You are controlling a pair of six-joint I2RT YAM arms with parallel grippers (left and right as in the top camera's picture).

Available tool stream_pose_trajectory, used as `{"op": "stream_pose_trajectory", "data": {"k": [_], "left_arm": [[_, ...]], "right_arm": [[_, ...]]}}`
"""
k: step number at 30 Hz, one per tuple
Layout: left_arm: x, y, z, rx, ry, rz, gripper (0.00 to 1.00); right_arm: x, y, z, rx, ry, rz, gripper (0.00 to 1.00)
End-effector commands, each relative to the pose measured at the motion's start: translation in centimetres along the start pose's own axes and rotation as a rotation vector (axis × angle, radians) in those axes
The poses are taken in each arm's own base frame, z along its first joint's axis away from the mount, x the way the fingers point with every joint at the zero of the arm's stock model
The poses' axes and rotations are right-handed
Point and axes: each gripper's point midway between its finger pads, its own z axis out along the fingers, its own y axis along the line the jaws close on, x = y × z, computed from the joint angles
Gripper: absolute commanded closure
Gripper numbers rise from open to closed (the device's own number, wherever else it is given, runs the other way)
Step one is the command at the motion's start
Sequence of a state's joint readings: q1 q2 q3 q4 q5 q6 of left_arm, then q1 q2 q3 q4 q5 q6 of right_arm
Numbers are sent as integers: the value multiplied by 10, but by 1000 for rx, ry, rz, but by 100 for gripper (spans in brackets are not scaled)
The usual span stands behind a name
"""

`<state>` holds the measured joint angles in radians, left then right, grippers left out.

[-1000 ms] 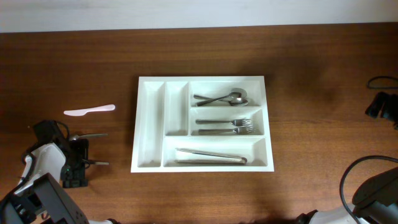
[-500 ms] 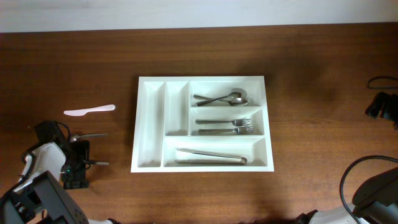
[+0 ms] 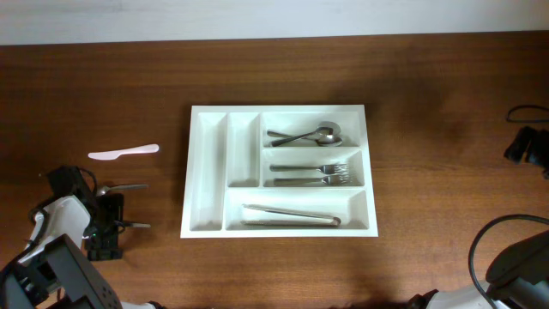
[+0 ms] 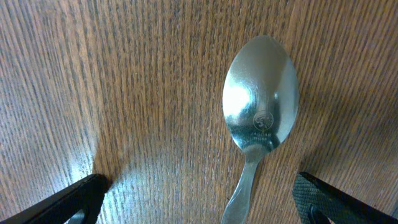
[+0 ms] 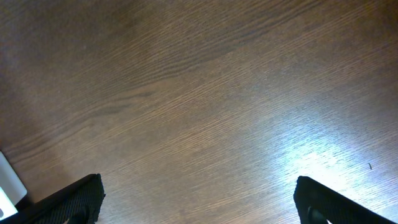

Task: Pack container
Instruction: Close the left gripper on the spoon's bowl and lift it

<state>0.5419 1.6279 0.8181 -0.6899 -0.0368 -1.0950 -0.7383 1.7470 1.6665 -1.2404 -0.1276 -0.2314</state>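
Well left of the container [image 3: 208,172], left end effector [image 3: 127,206] open astride a spoon [image 4: 261,93].

The left pincer [image 4: 199,191] is spread wide, its dark fingertips [image 4: 74,199] well apart and aimed down close over the surface, with the left arm [image 3: 56,219] folded behind it. The right pincer [image 5: 199,193] gapes just as wide above the surface, its fingertips [image 5: 68,199] far apart.
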Motion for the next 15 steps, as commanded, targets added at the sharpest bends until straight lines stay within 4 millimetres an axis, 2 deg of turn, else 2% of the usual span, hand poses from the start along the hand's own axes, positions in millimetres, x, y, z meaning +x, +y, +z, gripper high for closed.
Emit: {"op": "stream_pose_trajectory", "data": {"k": [1,3,4,5,6,10,15], "left_arm": [[4,12,13,-54,19,10,1],[2,10,13,-49,12,9,0],[1,8,13,-38,6,9,4],[0,6,13,-30,2,9,9],[-1,4,13,-21,-2,8,20],[-3,0,13,-8,-9,8,46],[-3,0,13,-7,-10,8,65]], "right_arm": [[1,-2,3,3,11,11,1],[1,-2,3,3,11,11,1],[1,-2,3,3,11,11,1],[1,-2,3,3,11,11,1],[1,-2,3,3,11,11,1],[1,-2,3,3,11,11,1],[1,-2,3,3,11,11,1]]}}
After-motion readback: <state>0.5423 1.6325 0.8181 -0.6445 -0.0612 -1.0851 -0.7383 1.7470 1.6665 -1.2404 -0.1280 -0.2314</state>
